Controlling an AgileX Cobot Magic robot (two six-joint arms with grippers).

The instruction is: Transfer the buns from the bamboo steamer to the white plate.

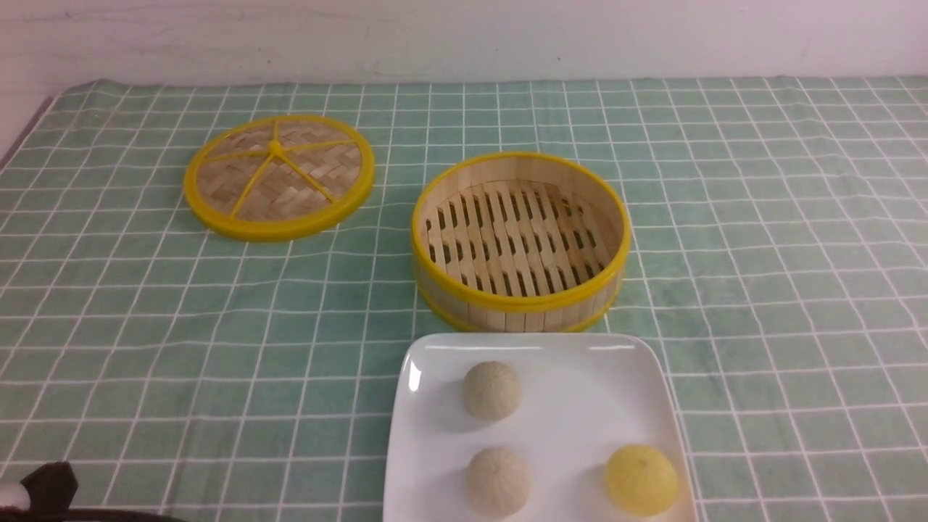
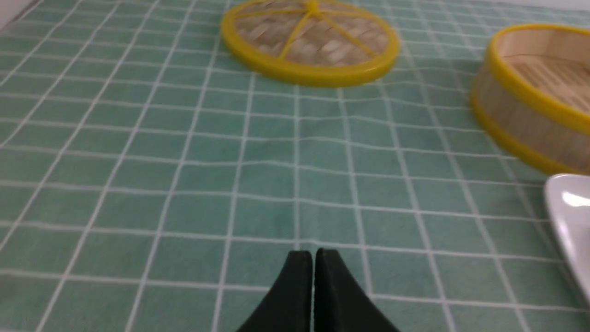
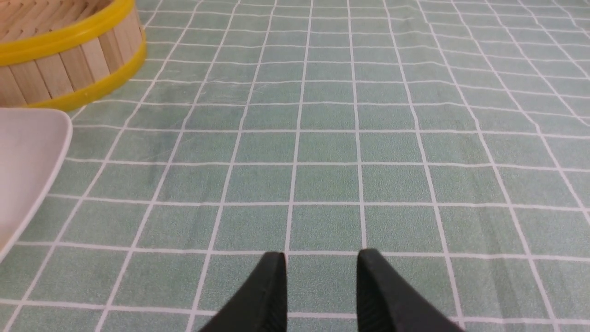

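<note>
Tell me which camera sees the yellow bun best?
The front view. The yellow bun sits in full sight on the white plate, beside two pale buns. The left and right wrist views catch only an edge of the plate, so no bun shows in either.

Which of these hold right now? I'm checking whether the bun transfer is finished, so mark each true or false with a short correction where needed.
1. The bamboo steamer has nothing in it. True.
2. Both cream buns, the farther and the nearer, sit on the white plate. True.
3. The yellow bun lies on the cloth. False: it is on the plate too.
4. The lid covers the steamer. False: it lies flat on the cloth, to the steamer's left.
5. The left end effector holds a bun. False: its fingers are closed together on nothing.
6. The right end effector is open with nothing in it. True.
</note>
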